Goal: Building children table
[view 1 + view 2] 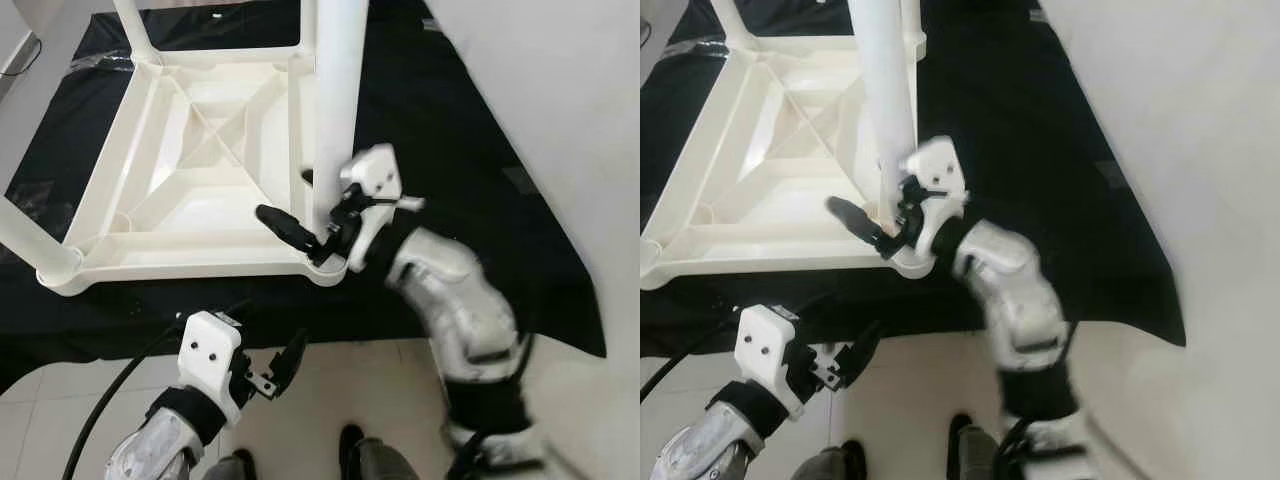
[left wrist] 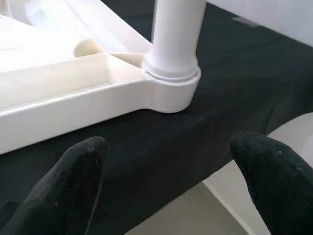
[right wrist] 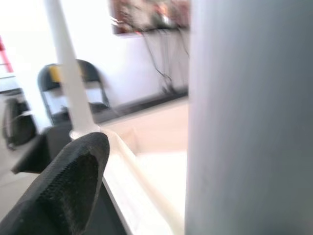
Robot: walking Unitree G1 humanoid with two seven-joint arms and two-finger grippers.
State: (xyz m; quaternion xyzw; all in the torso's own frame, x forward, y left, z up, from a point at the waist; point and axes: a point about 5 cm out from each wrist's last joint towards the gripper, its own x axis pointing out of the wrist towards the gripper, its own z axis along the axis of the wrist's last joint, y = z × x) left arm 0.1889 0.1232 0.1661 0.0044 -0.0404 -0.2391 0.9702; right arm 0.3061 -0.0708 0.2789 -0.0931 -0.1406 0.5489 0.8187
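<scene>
**Right gripper at the near corner leg of the upturned table**

The white plastic table (image 1: 200, 150) lies upside down on a black sheet (image 1: 450, 130) spread over a raised work surface (image 1: 330, 390), its ribbed underside facing up. A thick white leg (image 1: 335, 100) stands upright in the socket at the table's near right corner. Another leg (image 1: 30, 240) sticks out at the near left corner, and a third (image 1: 130, 25) rises at the far side.

The right gripper (image 1: 305, 235) is at the foot of the near right leg, reaching in from the right. One black finger (image 1: 285, 225) lies over the tabletop's rim just left of the leg; the other is hidden behind the leg, so I cannot tell whether the jaws actually squeeze it. In the right wrist view the leg looms close beside that finger.

The left gripper (image 1: 285, 365) hovers high above the floor, near the sheet's near edge and apart from the table. Its fingers (image 2: 68, 186) are spread wide with nothing between them, pointing toward the corner socket.

At the near edge, two dark shoes (image 1: 350, 445) stand on the tiles.
</scene>
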